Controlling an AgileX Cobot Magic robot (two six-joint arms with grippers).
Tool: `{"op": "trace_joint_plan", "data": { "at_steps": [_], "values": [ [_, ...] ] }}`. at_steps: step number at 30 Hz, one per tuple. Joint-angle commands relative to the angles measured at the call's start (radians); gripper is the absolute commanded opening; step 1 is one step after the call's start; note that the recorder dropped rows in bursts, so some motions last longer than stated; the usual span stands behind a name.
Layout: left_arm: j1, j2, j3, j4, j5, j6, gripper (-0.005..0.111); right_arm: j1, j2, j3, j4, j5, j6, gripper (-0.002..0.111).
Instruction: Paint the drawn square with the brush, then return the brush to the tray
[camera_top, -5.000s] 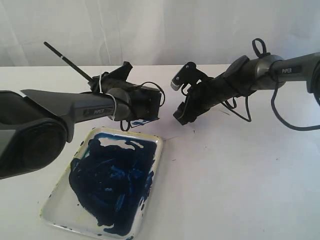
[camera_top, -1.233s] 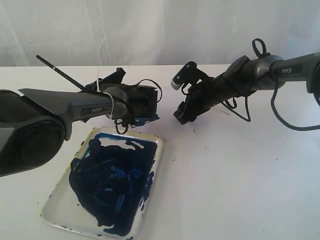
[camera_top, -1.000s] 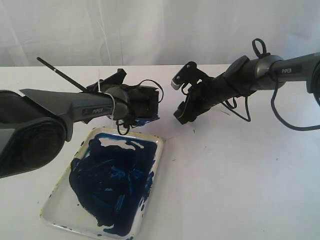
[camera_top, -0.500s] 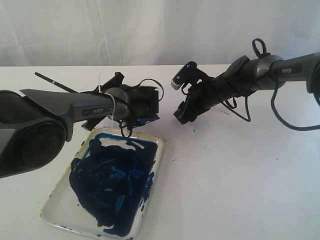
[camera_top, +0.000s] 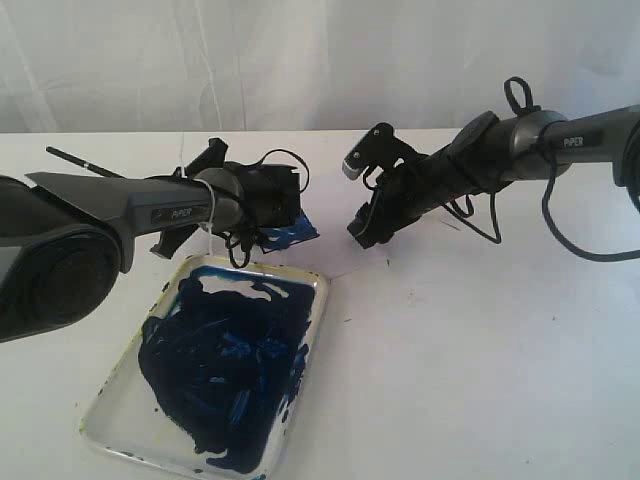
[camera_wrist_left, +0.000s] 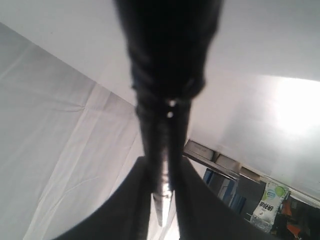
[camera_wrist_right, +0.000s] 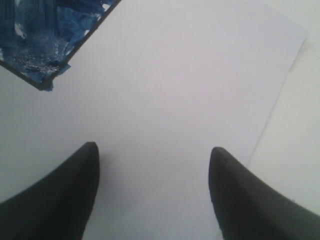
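The brush (camera_top: 85, 164) is a thin black stick whose handle points left, nearly level; its tip is hidden behind my left wrist. My left gripper (camera_top: 190, 187) is shut on it, just behind the tray's far edge. In the left wrist view the brush shaft (camera_wrist_left: 162, 150) is pinched in the left gripper (camera_wrist_left: 162, 162). The drawn square (camera_top: 292, 232), smeared blue, lies on the white paper right of that wrist. The tray (camera_top: 312, 300) is covered with dark blue paint. My right gripper (camera_top: 360, 228) hovers open over the paper, and the right gripper (camera_wrist_right: 152, 155) sees the blue square (camera_wrist_right: 40, 35) ahead.
The white paper sheet (camera_wrist_right: 200, 75) lies on a white table, its edge (camera_wrist_right: 280, 85) close to the right fingers. A white curtain (camera_top: 320, 60) hangs behind the table. Cables loop round the right arm (camera_top: 520, 140).
My left wrist has rolled and drawn left, so the brush handle dropped from a steep slant to nearly level. More of the blue square shows. The right arm has not moved.
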Motion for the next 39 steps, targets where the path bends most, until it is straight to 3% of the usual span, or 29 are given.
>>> {"op": "trace_joint_plan", "data": {
  "at_steps": [1,14,22,26,30,39],
  "values": [
    [0.007,0.002,0.003,0.036,0.100,-0.028,0.000,0.001,0.016,0.012,-0.036,0.001,-0.004,0.060],
    [0.032,0.002,0.001,0.093,-0.062,-0.061,0.000,0.001,0.016,0.012,-0.036,-0.008,-0.004,0.060],
    [0.055,0.002,-0.013,0.114,0.029,-0.170,0.000,0.001,0.016,0.012,-0.036,-0.008,-0.004,0.060],
    [0.065,0.004,-0.065,0.008,0.004,-0.191,0.000,0.001,0.016,0.012,-0.036,-0.008,-0.004,0.060],
    [0.065,0.004,-0.126,-0.128,-0.013,-0.067,0.000,0.001,0.016,0.012,-0.036,-0.008,-0.004,0.060],
    [0.061,0.007,-0.137,-0.160,0.048,0.008,0.000,0.001,0.016,0.012,-0.036,-0.013,-0.004,0.060]
  ]
}}
